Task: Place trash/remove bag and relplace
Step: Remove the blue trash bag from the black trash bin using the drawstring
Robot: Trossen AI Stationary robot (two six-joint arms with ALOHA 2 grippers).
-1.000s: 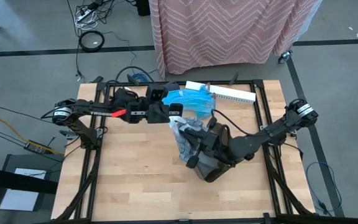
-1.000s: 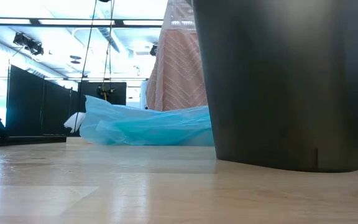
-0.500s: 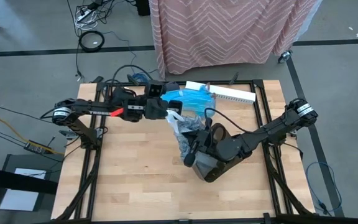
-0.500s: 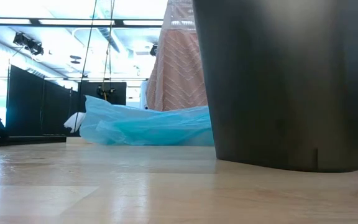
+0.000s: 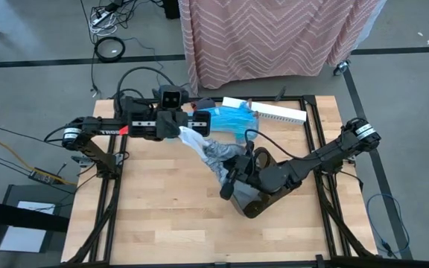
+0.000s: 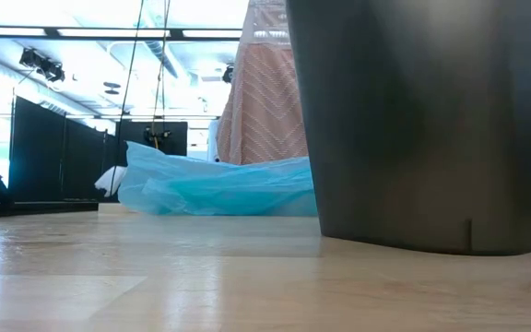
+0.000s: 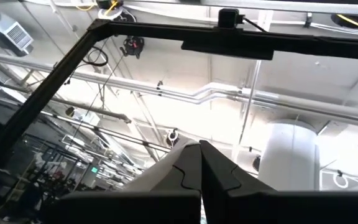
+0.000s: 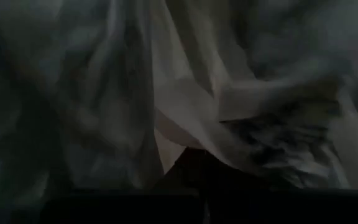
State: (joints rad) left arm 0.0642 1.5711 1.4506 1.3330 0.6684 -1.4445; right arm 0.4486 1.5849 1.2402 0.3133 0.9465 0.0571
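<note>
Wooden table [image 5: 162,223] is seen from above, framed by dark rails, with a pink patterned cloth [image 5: 274,33] hanging beyond its far edge. Near the table's middle, toward the right edge, a dark bin [image 5: 248,201] is upright; in the low view its wall [image 6: 422,120] fills the right side, standing on the tabletop. A bright blue plastic bag [image 5: 229,119] is lying at the far edge, also seen low across the table [image 6: 219,189].

The grey bag [image 5: 207,152] is stretched from the bin's mouth up toward the far-left, one end held at the left gripper [image 5: 179,132], the other still at the bin. The left gripper's fingers [image 7: 185,171] are pressed together in its wrist view, with the room's ceiling behind; the bag is pinched there, going by the overhead view. The right gripper [image 5: 237,175] is placed at the bin's rim against the bag; its wrist view is filled with wrinkled grey film [image 8: 166,99], and its fingers are closed.
</note>
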